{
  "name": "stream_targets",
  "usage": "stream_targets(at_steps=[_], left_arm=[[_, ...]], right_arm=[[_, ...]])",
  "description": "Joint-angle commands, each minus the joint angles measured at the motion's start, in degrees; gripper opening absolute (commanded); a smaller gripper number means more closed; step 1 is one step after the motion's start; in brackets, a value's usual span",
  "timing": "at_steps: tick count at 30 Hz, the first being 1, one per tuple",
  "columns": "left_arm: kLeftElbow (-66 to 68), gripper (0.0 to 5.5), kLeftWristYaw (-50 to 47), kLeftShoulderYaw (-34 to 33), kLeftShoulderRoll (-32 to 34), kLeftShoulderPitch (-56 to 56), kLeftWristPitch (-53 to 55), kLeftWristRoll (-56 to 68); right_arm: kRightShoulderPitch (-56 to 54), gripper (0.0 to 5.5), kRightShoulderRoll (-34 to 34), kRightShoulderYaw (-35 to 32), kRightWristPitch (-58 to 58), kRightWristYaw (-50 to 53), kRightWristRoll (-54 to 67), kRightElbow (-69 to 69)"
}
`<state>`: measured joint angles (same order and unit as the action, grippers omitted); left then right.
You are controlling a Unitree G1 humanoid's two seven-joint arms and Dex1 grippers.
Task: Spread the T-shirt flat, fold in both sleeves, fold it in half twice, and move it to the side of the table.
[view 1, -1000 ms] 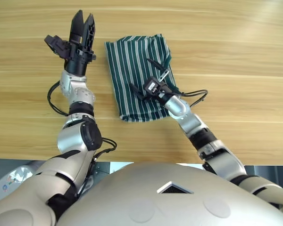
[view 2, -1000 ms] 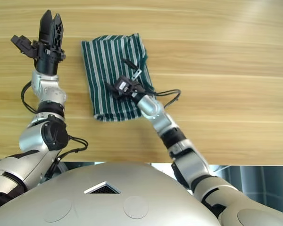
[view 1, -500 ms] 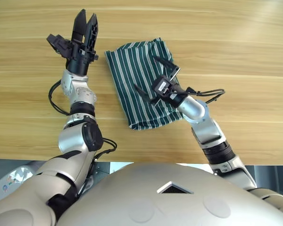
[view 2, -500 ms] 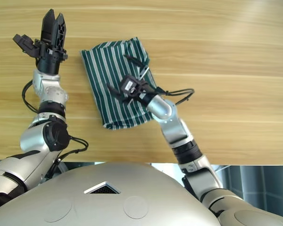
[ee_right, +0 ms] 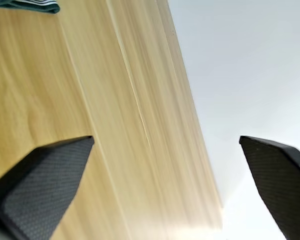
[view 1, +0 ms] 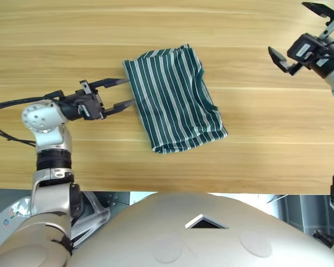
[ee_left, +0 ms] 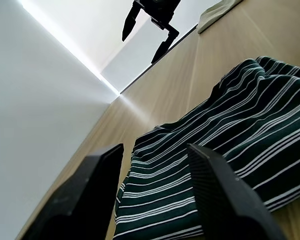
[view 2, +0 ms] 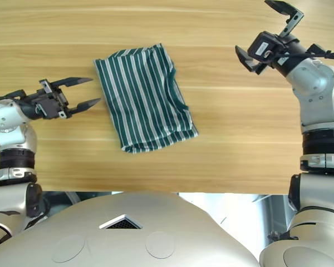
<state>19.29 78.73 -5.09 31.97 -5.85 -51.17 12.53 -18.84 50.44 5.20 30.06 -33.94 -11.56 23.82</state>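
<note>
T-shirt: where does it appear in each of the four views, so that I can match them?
Left eye view: T-shirt, folded, mid-table, just beside the open left end effector.
Right eye view: T-shirt in the same spot, left of centre.
Left wrist view: T-shirt close up, just past the end effector.
Right wrist view: T-shirt as a striped sliver at the frame edge.
Shared landmark: the wooden table.

Left pincer (view 1: 124, 93) held low, fingers spread, right pincer (view 1: 300, 34) raised far right, fingers wide
</note>
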Motion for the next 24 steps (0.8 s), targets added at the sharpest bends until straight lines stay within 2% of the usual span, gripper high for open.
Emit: stream_targets(at_steps=[1,4,9,19,24], left_arm=[[-10.1,2.36,0.2,3.3,7.7,6.9,1.5,-1.8],[-16.6,2.36,-1.1,6.6,9.7,10.9,2.7,-1.8],[-20.0,2.36,-3.5,12.0,11.3,14.2,2.7,-5.3],[-9.9,2.36,-15.3,18.4,9.1,10.3,-2.9,-21.8],[-7.8,2.36,-20.5,20.8,9.1,9.0,-4.2,-25.1]], right_arm=[[7.3,5.39,6.6,3.0,5.8,-19.4,11.3,-1.2],[11.8,5.39,8.4,6.9,9.6,-29.5,14.9,-2.0],[14.3,5.39,6.7,10.5,10.9,-37.7,17.5,-3.3],[9.5,5.39,-2.1,14.9,12.4,-35.9,11.7,2.9],[7.3,5.39,-5.0,15.6,12.8,-32.8,9.1,5.0]])
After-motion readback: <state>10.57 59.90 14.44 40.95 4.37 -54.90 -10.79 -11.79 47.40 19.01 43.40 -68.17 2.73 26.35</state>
